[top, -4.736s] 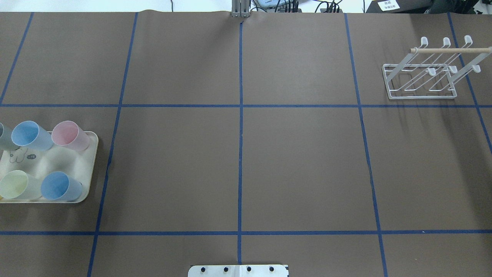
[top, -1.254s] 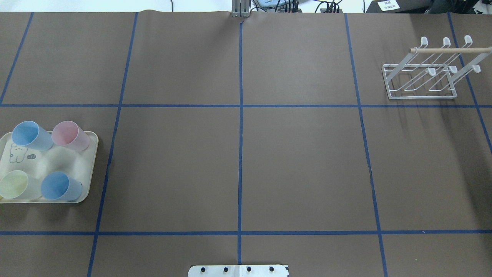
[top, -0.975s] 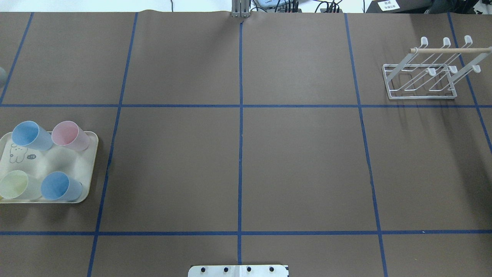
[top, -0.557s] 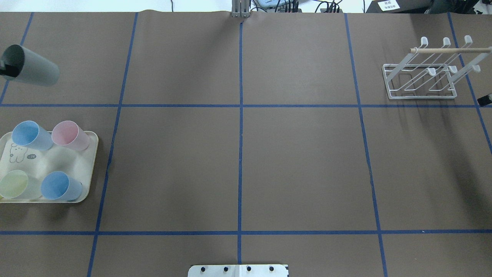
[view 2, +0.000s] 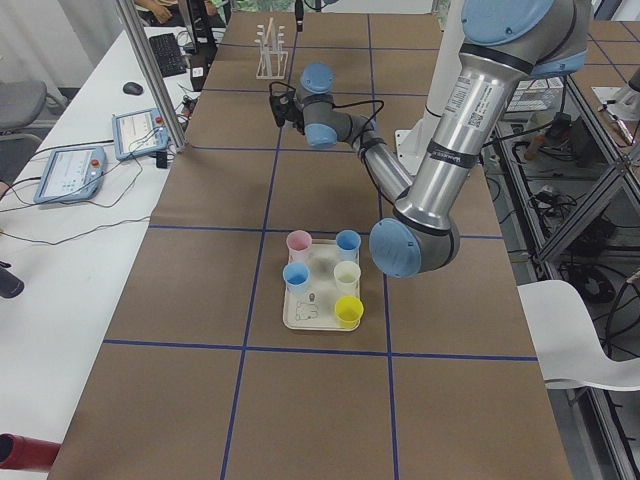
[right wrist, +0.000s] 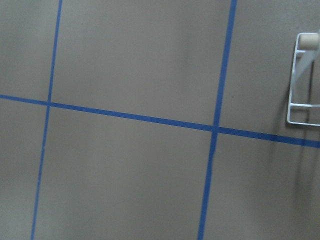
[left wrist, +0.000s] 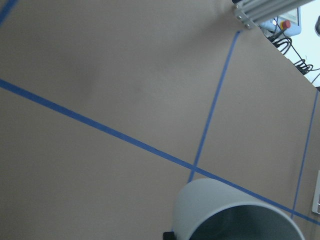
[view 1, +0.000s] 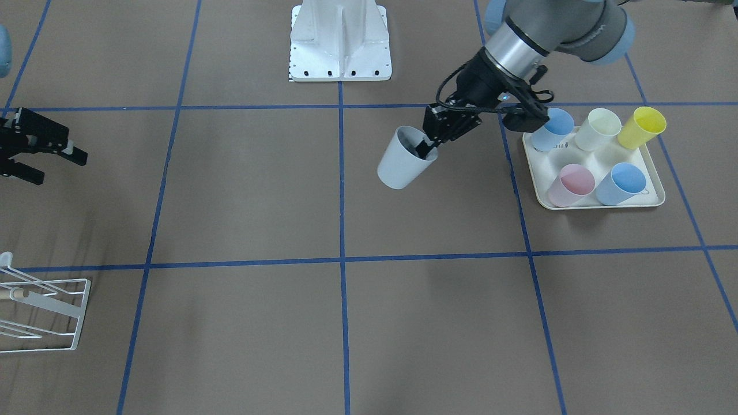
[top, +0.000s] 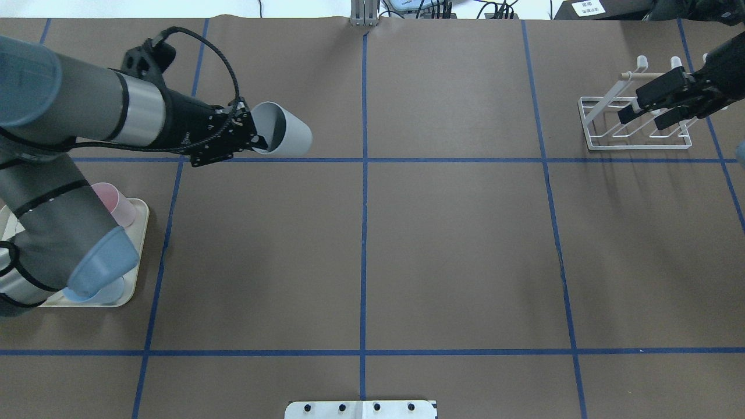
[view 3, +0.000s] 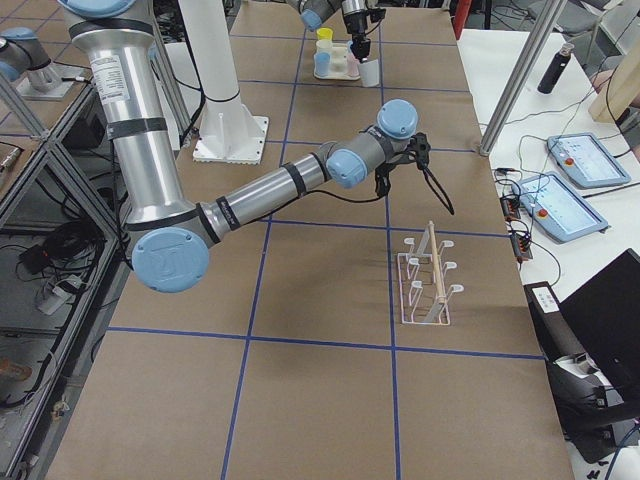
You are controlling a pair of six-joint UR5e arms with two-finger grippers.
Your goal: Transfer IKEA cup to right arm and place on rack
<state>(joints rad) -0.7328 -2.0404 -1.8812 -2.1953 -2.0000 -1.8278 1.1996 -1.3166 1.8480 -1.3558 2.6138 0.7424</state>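
Note:
The IKEA cup (top: 286,135) is pale grey and hangs tilted above the table, left of the centre line, its mouth toward my left gripper (top: 260,142). That gripper is shut on the cup's rim, one finger inside and one outside, as the front view shows for the cup (view 1: 402,160) and left gripper (view 1: 429,145). The left wrist view catches only the cup (left wrist: 235,210) at its bottom edge. My right gripper (top: 641,119) is open and empty, hovering near the white wire rack (top: 634,139) at the far right. From the front, the right gripper (view 1: 53,164) is beyond the rack (view 1: 49,314).
A cream tray (view 1: 599,204) by the left arm's base holds a pink cup (view 1: 571,184), two blue cups (view 1: 620,183), a cream cup (view 1: 597,129) and a yellow cup (view 1: 643,127). My left arm covers most of the tray (top: 138,233) from overhead. Blue tape lines cross the brown table.
The left arm has swung in from the left edge, carrying the grey cup rightward toward the centre line. The right gripper has come in from the right edge to near the rack.

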